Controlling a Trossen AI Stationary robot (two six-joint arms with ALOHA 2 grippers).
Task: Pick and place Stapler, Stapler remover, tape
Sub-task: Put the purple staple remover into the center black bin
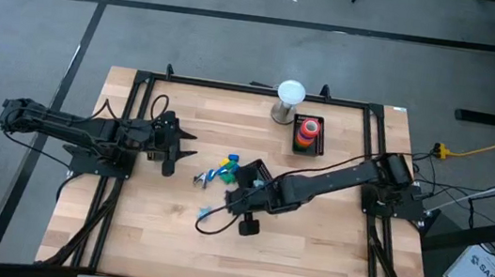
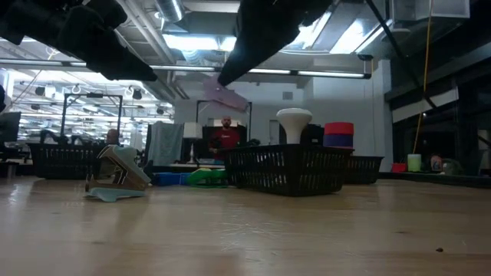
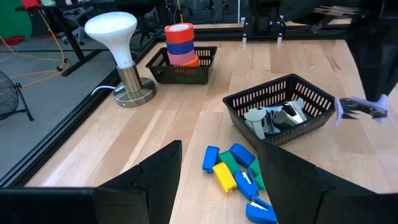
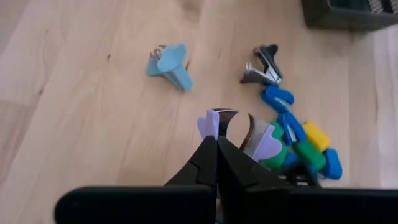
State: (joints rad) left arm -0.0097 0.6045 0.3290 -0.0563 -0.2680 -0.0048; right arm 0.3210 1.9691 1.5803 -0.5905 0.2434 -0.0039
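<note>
One camera hangs above and looks straight down on the whole wooden table [image 1: 160, 232] with both arms, while a second sits at tabletop level and looks across the boards into the room behind. The left wrist camera faces forward over the table, taking in the lamp [image 3: 118, 37], the basket of tape rolls [image 3: 180, 65] and a second basket [image 3: 280, 109] — all shared with the overhead and low views. The right wrist camera points steeply down, close to the boards — onto a pile of small coloured staplers [image 4: 301, 140], also seen from overhead
</note>
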